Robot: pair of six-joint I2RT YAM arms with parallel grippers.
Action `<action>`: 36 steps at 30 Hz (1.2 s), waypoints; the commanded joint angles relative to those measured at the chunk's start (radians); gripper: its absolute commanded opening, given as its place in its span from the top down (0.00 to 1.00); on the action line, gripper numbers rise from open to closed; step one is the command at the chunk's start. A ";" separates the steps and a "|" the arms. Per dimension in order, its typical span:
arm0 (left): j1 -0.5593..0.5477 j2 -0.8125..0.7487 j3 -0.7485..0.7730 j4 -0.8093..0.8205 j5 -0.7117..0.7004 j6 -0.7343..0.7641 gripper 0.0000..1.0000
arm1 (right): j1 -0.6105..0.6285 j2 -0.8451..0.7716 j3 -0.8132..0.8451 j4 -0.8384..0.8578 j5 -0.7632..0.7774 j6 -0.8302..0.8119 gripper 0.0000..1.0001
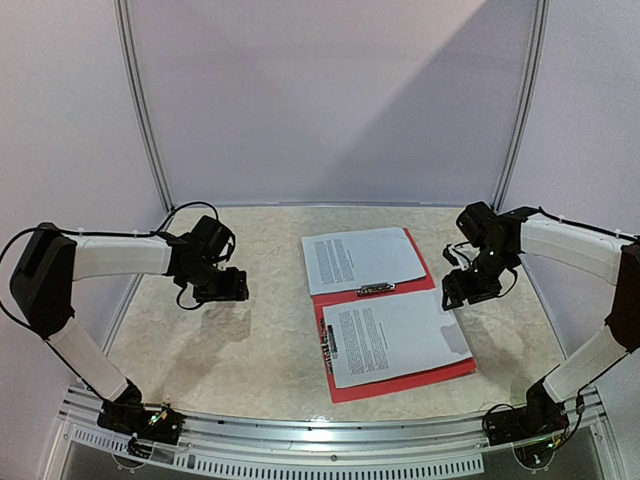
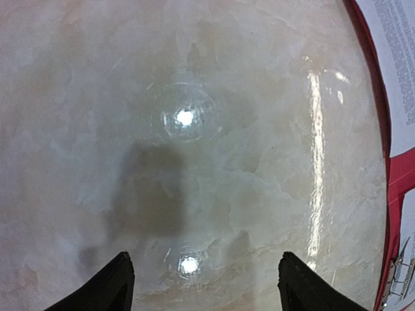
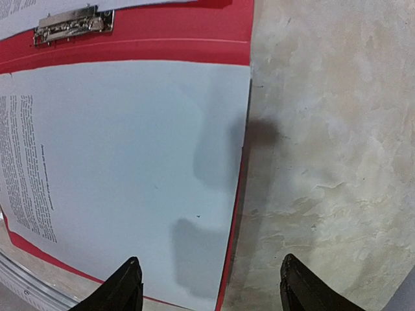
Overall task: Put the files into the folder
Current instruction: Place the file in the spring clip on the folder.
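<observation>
The folder (image 1: 397, 386) lies open and flat on the right half of the tabletop (image 1: 250, 350), its red covers hinged across the middle where the metal clip (image 1: 375, 289) sits. The files rest inside it: the far sheet (image 1: 360, 258) is on the cover toward the back edge, and the near sheet (image 1: 395, 335) is on the cover toward the front edge.

The sheets look thin, light and limp. They would likely slide on the smooth plastic and sag if lifted by one corner. The covers look only a little stiffer. The best hold is probably a shallow pinch on a cover's free edge. The right side seems suitable, since the near sheet stops just short of the red rim there.

The right claw (image 3: 211, 278) hangs over that rim with its fingers apart and nothing between them. The left claw (image 2: 206, 275) is also spread and empty, and it hovers above bare marble well left of the folder.

Open room is widest toward the tabletop's left edge. The strip between the folder and the right edge is narrow. The back wall stands beyond the far cover.
</observation>
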State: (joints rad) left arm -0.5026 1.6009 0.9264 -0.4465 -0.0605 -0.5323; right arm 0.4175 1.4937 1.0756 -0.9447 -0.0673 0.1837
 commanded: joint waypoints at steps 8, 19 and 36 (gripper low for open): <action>-0.132 0.031 0.066 0.055 -0.012 -0.011 0.24 | 0.066 -0.129 -0.062 0.234 -0.244 0.173 0.27; -0.232 0.175 0.138 0.308 0.210 -0.082 0.35 | 0.281 0.129 -0.018 0.516 -0.420 0.354 0.47; -0.290 0.324 0.117 0.570 0.522 -0.091 0.32 | 0.293 0.183 -0.056 0.577 -0.422 0.358 0.64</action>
State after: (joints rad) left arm -0.7731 1.9106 1.0611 0.0856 0.4263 -0.6220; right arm 0.7067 1.6676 1.0348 -0.3943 -0.4820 0.5419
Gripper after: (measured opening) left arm 0.685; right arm 0.363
